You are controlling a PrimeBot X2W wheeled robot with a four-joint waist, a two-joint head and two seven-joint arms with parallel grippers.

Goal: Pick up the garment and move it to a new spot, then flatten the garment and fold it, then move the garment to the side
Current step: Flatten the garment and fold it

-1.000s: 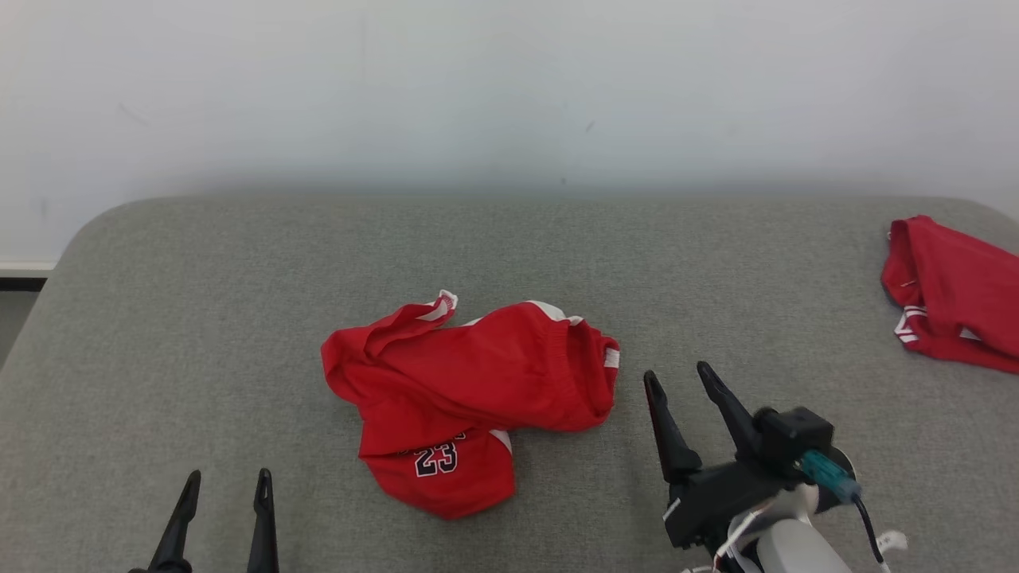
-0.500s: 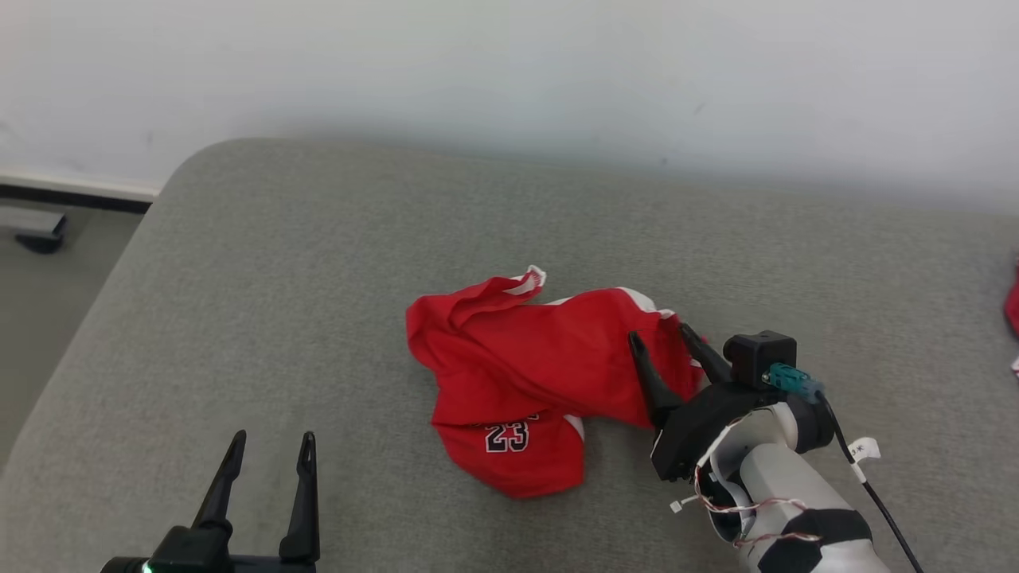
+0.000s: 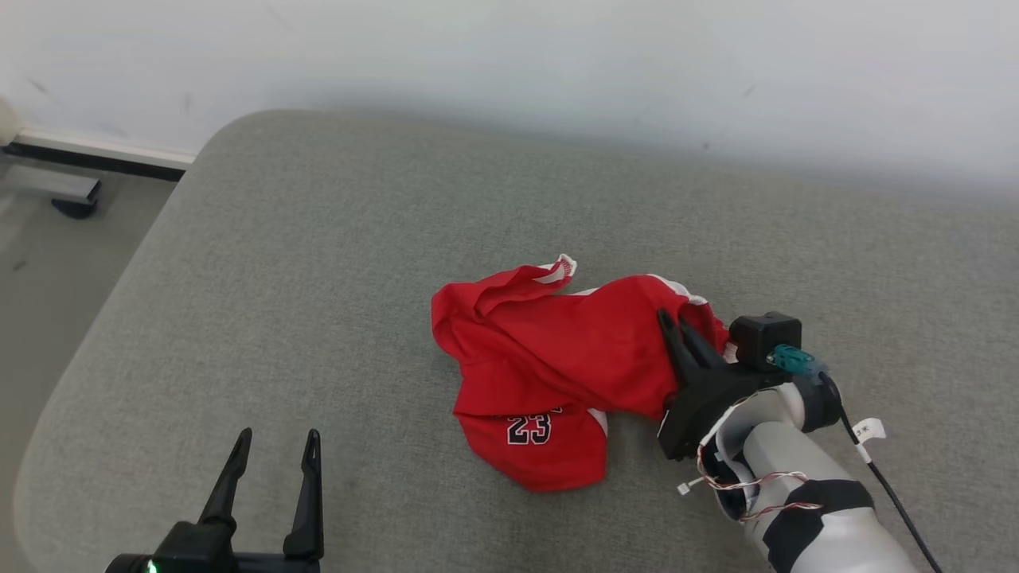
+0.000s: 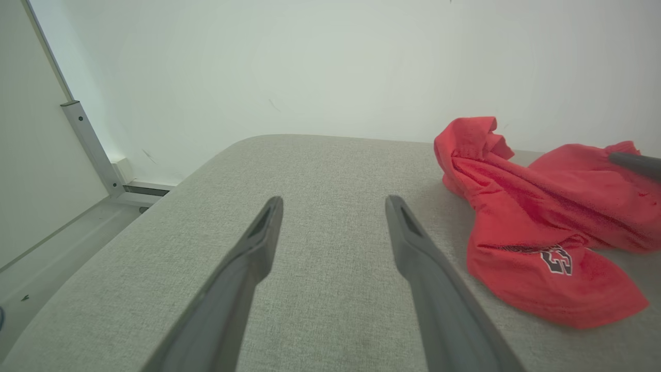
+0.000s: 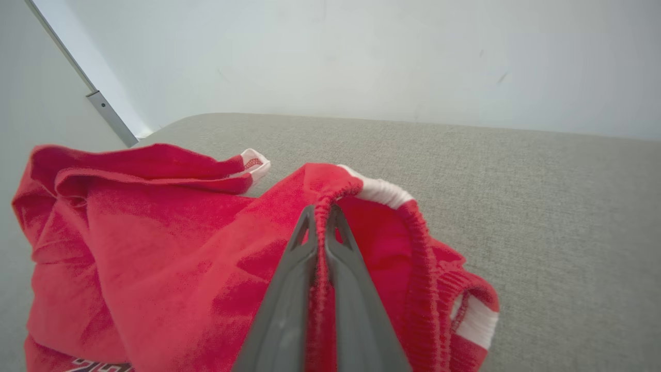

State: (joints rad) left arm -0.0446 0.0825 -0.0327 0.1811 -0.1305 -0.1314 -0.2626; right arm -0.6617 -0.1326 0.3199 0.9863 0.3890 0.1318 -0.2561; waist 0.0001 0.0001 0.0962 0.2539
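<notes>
On cushion (image 3: 318, 239), right tool (image 5: 321, 212) clamps garment (image 5: 155, 232) waistband (image 5: 418, 248), pinch plain from right wrist; left tool (image 4: 334, 200) spread.

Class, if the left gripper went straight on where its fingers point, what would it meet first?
Likely the wall: the left gripper points across the bare cushion toward it, with the shorts to its right. Depth is unclear.

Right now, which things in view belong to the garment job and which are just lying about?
Job: red shorts; right gripper, shut on their waistband; left gripper, open, apart from them; grey padded surface under them.
Lying about: dark object on the floor; white wall.
</notes>
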